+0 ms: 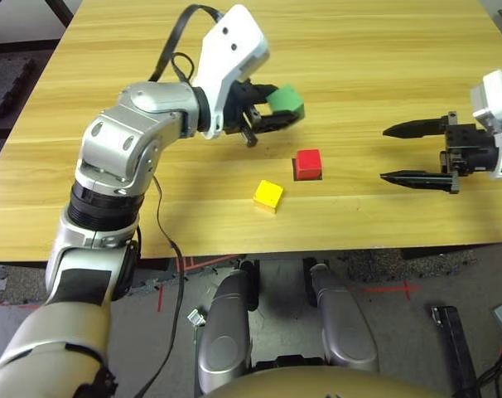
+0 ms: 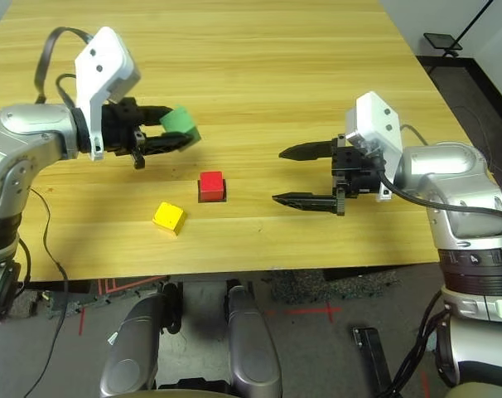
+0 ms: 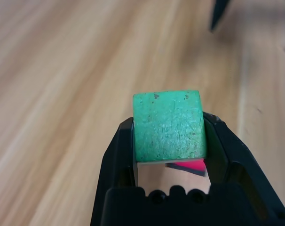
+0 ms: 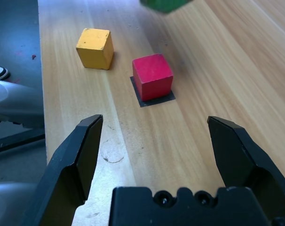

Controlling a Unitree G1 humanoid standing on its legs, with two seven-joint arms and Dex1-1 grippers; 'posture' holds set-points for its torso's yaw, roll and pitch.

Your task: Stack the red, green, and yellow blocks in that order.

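The red block (image 1: 308, 164) sits on the black patch (image 4: 157, 101) near the bench's (image 1: 359, 224) front edge, seemingly the stack's base. The left pincer (image 3: 170, 127) grips the green block (image 3: 170, 126) above the bench, farther from that edge; it likely goes on next. The yellow block (image 1: 268, 196), by the front edge, awaits its turn. The right pincer (image 2: 296, 176) is open and empty.

Table (image 1: 350, 66): I see pale wood with streaky grain.
Black patch (image 4: 155, 100): lies flat on the wood.
Red block (image 1: 308, 164): I have it sitting on the patch.
Yellow block (image 1: 268, 196): rests near the red one, on bare wood.
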